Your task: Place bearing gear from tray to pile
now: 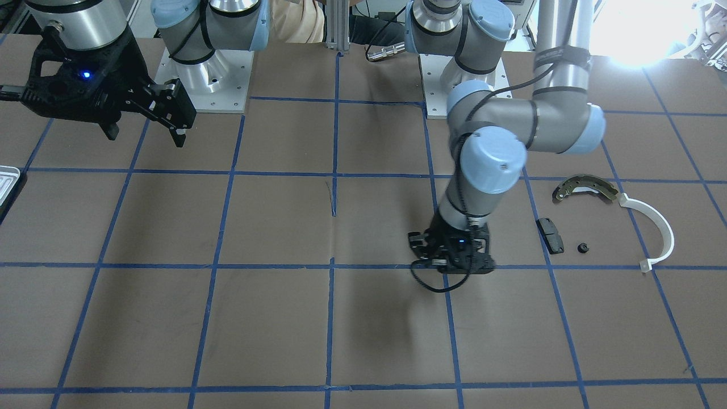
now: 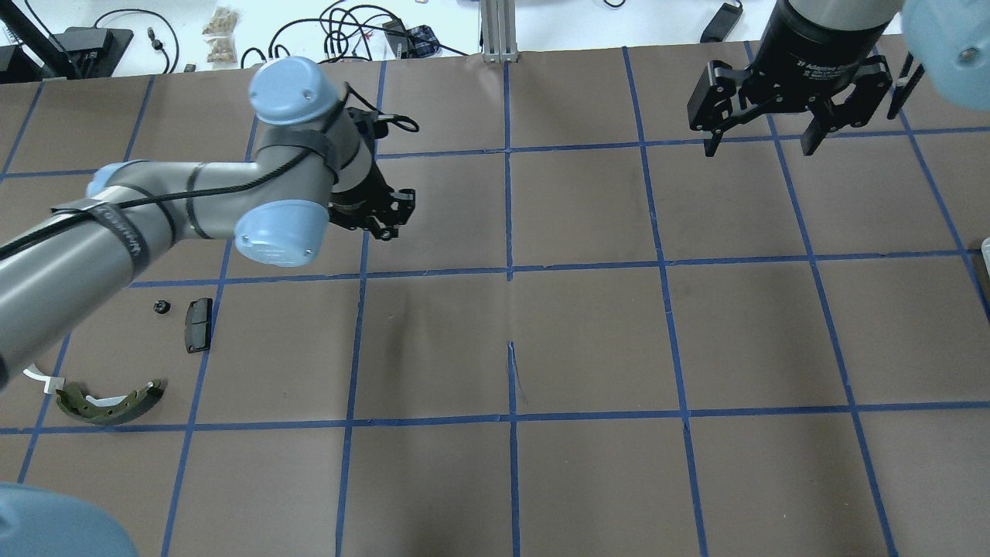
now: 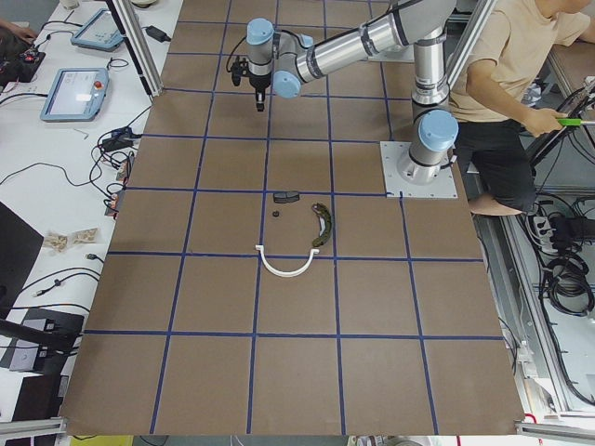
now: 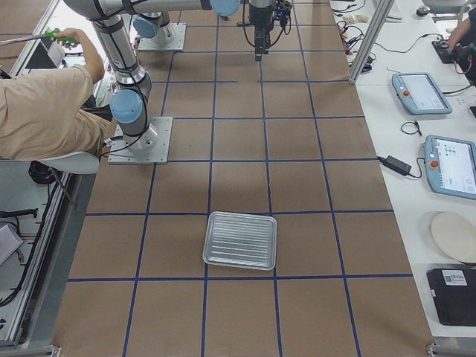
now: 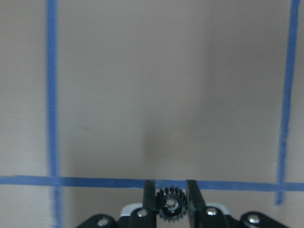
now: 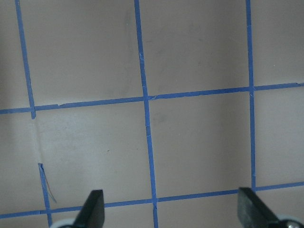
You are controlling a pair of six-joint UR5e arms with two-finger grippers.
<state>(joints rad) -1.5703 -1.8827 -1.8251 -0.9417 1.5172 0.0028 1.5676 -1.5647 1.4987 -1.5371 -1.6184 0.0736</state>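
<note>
My left gripper is shut on a small black toothed bearing gear and holds it just above the brown table. In the front view this gripper is about one grid square from the pile: an olive brake shoe, a white half-ring, a black pad and a small black round part. My right gripper is open, empty and raised high. The ridged whitish tray holds nothing that I can see.
Blue tape lines divide the brown table into squares. The tray's corner shows at the front view's left edge. A person in a beige shirt stands behind the robot bases. Cables and tablets lie on the white bench beyond the table.
</note>
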